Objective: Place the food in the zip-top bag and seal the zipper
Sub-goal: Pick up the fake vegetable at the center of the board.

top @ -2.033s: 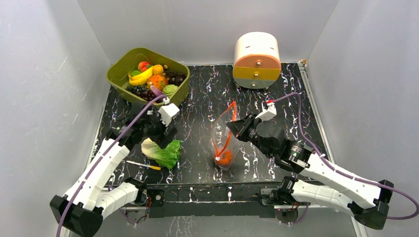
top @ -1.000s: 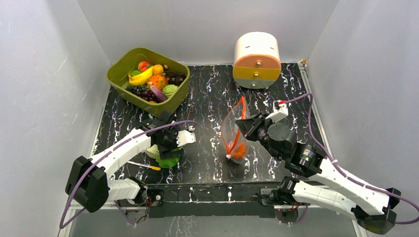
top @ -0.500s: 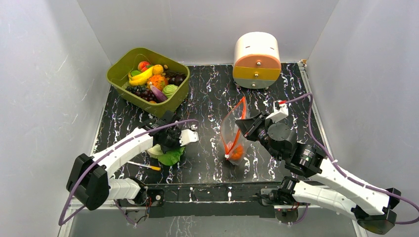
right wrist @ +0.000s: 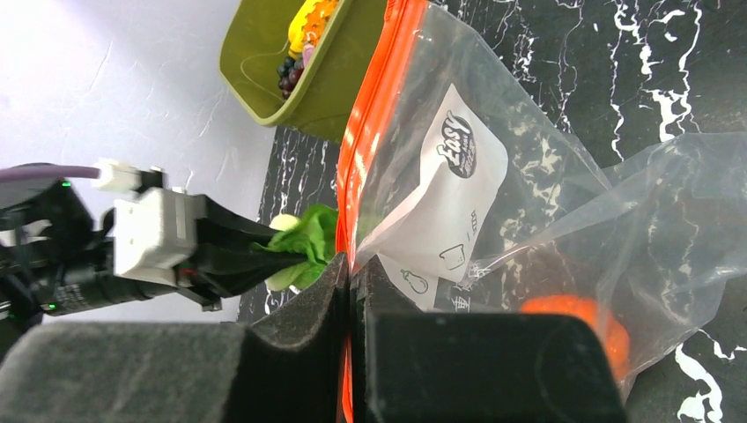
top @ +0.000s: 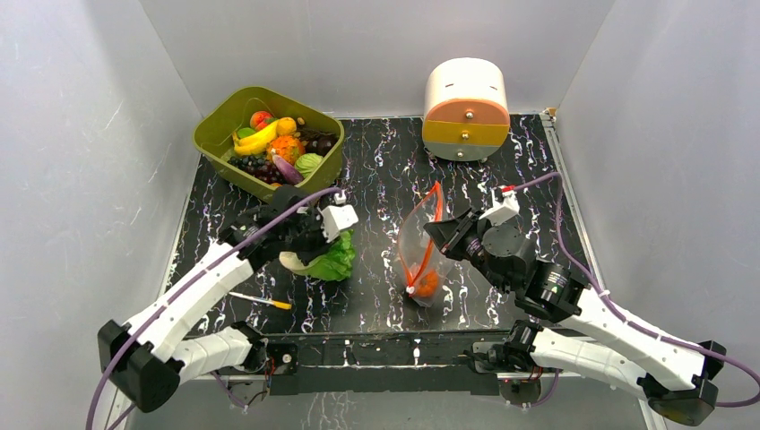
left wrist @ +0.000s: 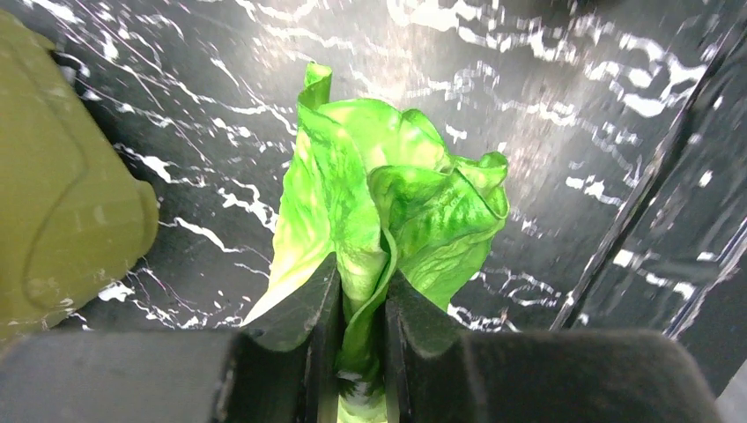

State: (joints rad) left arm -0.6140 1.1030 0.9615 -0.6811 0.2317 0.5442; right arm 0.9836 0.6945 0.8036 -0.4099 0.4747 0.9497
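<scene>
My left gripper [top: 315,251] [left wrist: 362,286] is shut on the leafy green lettuce [top: 332,262] [left wrist: 388,207], holding it above the table left of the bag. The clear zip-top bag [top: 421,251] [right wrist: 528,203] hangs from my right gripper [top: 436,228] [right wrist: 352,273], which is shut on the bag's red-orange zipper [top: 428,224] [right wrist: 374,115]. An orange round piece [top: 427,283] [right wrist: 577,326] lies in the bag's bottom. The right wrist view shows the lettuce [right wrist: 304,251] just left of the bag's mouth. More food [top: 278,148] is piled in the green bin.
The olive-green bin [top: 215,130] [left wrist: 62,176] stands at the back left. A white and orange drawer box [top: 465,109] sits at the back centre. A yellow-tipped pen [top: 260,300] lies near the front edge.
My left gripper closed on the lettuce, lifted it off the table and carried it up and right toward the bag. The right gripper and bag shifted slightly right.
</scene>
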